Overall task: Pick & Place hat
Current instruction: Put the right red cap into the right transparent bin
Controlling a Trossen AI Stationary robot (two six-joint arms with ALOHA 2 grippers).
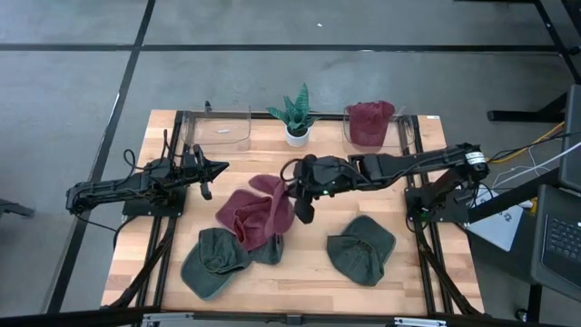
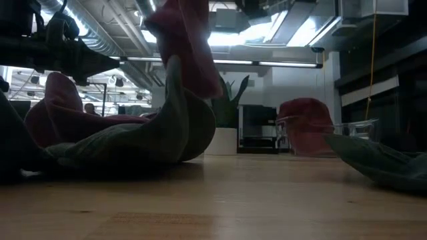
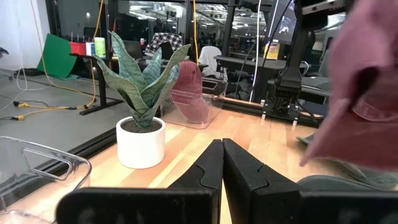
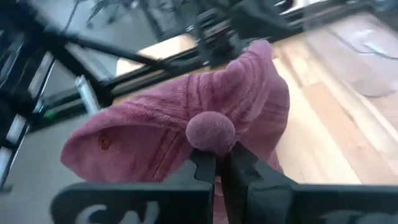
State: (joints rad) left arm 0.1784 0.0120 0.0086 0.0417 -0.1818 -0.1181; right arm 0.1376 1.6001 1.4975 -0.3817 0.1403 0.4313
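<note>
Wooden surface (image 1: 309, 263), seen from above, carries two robot arms, six hats, two clear bins and one potted plant.

Two arms reach in from opposite sides. The right claw (image 1: 302, 202) sits near the middle of the surface, clenched on a maroon hat (image 1: 259, 211) and holding it up; the wrist camera shows its fingers pinched tight on the fabric just under a small round button on the crown (image 4: 211, 132). The rest of that hat hangs in the air, above another maroon one that overlaps a green one. The left claw (image 1: 215, 169) hovers at the left side, well apart from the hats, fingers pressed together and holding nothing (image 3: 222, 163).

Two clear bins stand along the far edge: the left bin (image 1: 225, 129) holds no hat, and the right bin (image 1: 370, 127) holds a third maroon hat (image 1: 370, 120).

Three green hats lie flat near the front edge: two at left (image 1: 218, 262), partly under another maroon hat, and one at right (image 1: 361, 249), lying alone.

One small plant in a white pot (image 1: 297, 116) stands between the two bins.
</note>
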